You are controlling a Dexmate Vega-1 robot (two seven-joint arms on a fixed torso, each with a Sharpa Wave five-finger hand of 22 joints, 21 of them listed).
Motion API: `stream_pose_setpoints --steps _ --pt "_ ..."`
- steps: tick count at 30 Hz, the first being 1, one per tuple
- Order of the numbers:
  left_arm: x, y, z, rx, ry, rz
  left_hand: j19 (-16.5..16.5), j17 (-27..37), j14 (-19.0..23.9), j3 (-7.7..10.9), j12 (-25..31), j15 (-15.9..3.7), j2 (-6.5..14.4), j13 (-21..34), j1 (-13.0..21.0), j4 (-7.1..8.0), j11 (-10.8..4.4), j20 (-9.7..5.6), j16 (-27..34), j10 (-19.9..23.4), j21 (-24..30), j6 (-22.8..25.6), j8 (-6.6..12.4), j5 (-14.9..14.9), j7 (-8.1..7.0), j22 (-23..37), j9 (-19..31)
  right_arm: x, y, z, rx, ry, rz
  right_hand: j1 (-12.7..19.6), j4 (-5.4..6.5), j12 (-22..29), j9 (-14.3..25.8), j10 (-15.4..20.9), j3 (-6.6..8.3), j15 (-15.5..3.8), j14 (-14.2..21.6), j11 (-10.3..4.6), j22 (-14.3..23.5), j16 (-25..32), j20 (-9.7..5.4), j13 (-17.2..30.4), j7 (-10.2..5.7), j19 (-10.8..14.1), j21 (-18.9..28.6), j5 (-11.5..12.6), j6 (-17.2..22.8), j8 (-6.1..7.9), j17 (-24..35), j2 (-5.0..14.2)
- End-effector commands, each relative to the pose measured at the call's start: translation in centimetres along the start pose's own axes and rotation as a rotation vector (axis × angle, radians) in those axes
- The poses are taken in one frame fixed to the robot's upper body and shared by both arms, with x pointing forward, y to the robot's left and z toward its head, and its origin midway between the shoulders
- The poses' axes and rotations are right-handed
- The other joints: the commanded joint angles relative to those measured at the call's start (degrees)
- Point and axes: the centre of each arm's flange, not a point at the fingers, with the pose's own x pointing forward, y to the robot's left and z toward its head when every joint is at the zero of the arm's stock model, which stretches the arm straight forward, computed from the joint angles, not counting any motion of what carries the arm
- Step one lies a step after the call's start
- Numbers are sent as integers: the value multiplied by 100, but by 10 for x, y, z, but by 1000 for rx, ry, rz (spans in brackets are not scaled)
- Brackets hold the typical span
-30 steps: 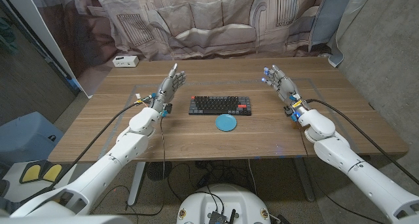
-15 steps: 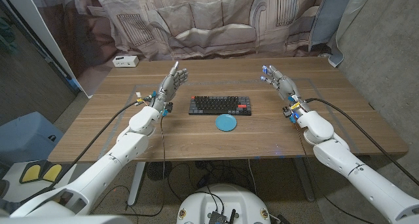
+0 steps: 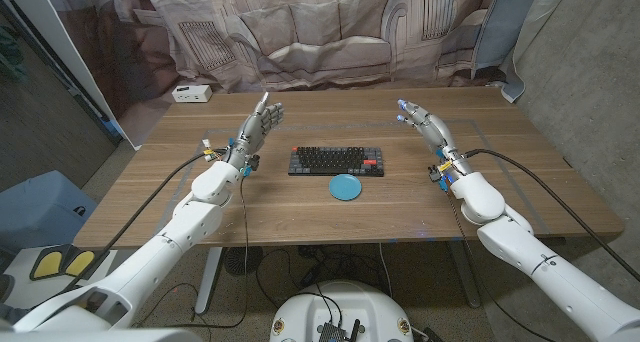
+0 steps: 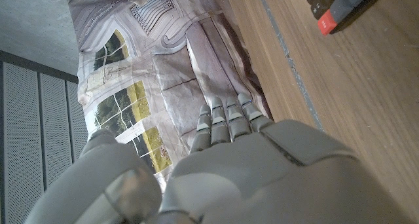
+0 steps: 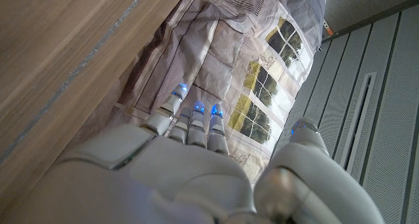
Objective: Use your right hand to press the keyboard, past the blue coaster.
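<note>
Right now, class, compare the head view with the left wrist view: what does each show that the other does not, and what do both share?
Only the head view shows the blue coaster, the right hand, the white box and the whole keyboard. Only the left wrist view shows the window print on the backdrop up close. Both share the left hand, open and empty, the wooden table and a corner of the keyboard.

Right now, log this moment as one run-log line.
right robot hand: open, raised, off keyboard | left robot hand: open, raised | blue coaster: before keyboard | press: not yet done
</note>
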Motion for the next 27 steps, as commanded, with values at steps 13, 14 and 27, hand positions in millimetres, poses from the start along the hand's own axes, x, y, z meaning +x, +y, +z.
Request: stream_pose_setpoints --steps 13,14,27 --pt "1 13 12 38 -8 -10 221 5 157 -40 66 -78 27 -30 56 -38 -50 -118 12 126 -52 172 51 7 -9 33 9 -7 18 13 -242 -38 -45 38 -65 -40 18 -30 10 26 148 -18 32 28 58 -3 -141 145 -45 23 -123 -71 0 7" --pt "2 13 12 36 -8 -9 223 5 157 -40 65 -81 28 -32 58 -39 -58 -117 10 126 -56 173 50 7 -11 33 9 -7 18 14 -253 -38 -43 30 -66 -47 18 -33 1 27 185 -35 32 36 79 -3 -184 185 -39 23 -161 -85 0 -3" --pt "-1 11 10 40 -3 -16 234 3 170 -26 53 -86 66 -47 87 -52 -76 -69 -6 127 -107 213 46 5 -28 33 10 -14 13 23 -394 -50 -50 -8 -79 -38 22 159 -44 -9 533 -197 43 99 30 -1 -219 521 -46 36 -130 -34 4 5"
